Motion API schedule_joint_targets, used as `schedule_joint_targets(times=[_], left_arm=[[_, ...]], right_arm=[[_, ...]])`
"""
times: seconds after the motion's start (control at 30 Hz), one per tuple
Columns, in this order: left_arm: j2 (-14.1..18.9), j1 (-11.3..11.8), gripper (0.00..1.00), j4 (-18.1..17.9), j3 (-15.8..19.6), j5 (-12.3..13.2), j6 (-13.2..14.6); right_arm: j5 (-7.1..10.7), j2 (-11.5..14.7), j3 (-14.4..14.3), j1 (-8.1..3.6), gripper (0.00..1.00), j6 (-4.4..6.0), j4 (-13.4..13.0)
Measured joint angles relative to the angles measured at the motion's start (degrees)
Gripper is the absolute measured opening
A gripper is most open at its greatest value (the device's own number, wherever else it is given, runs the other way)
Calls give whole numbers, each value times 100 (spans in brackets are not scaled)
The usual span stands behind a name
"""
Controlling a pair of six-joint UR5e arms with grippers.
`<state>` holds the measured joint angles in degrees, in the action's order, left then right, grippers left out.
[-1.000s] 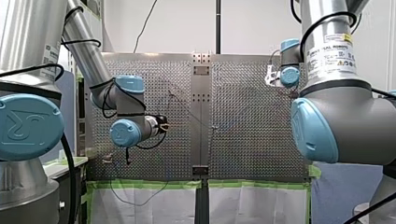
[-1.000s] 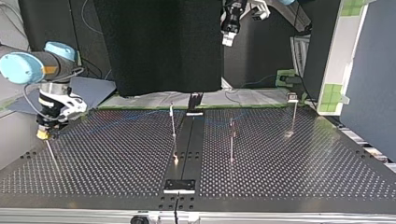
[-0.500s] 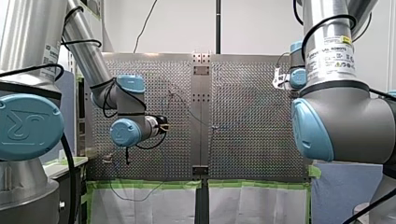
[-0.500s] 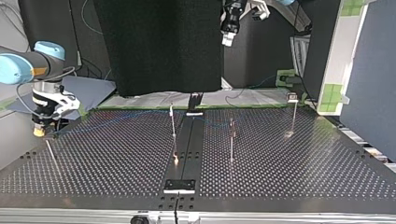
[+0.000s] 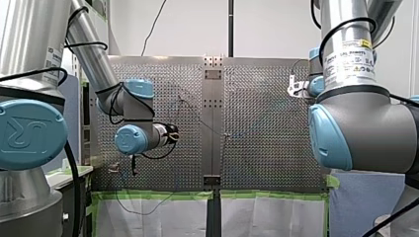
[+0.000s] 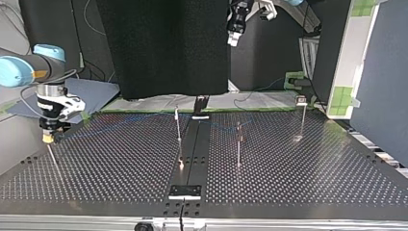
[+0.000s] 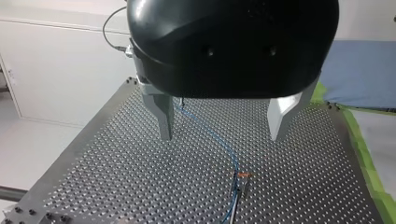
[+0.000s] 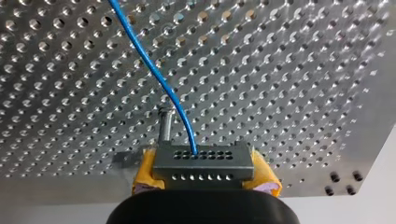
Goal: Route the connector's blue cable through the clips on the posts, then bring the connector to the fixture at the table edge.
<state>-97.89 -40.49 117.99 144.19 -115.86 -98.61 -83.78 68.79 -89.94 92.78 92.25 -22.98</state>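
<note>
Connector: grey rectangular connector block with two rows of small holes, pinched between the yellow pads of my right gripper. In the top view it sits low over the perforated metal surface at 9 o'clock.
Cable: thin blue cable leaves the block's upper row of holes and curves away ahead of the gripper. In the top view it runs from 9 o'clock toward 12 o'clock, reaches the head of a thin metal post, then goes on to the clip-topped post next to it. I cannot tell whether it is seated in either clip.
Pin: short metal pin, upright, just beside the block and ahead of it.
Left gripper: black housing with metal fingers spread wide and nothing between them. It hangs high over the top view's 12 o'clock, well apart from the posts.
Edges: in the right wrist view the surface's rim lies just beside the right gripper. In the top view that gripper is near the 9 o'clock edge.
Open room: bare perforated plate lies between the right gripper and the first post. A third post stands near 2 o'clock, well apart.
Bracket: flat black bracket at the 6 o'clock edge, at the end of the dark centre strip.
</note>
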Motion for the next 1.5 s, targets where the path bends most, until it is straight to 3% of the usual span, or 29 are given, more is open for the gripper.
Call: schedule_joint_targets(times=[0.33, 0.47, 0.87, 1.23, 1.5], left_arm=[[2, 7, 100, 26, -25, -41, 11], [2, 10, 100, 56, -65, -41, 10], [0, 10, 100, 196, -86, -83, 16], [-1, 9, 100, 265, -87, -88, 18], [-2, 10, 100, 271, -86, -89, 25]], right_arm=[[474, -14, -180, -218, 0, -157, -257], [667, -24, -244, -347, 0, -252, -264], [1272, -149, -266, -660, 0, -389, -168], [1793, -174, -264, -805, 0, -348, -249], [1870, -229, -237, -940, 0, -291, -328]])
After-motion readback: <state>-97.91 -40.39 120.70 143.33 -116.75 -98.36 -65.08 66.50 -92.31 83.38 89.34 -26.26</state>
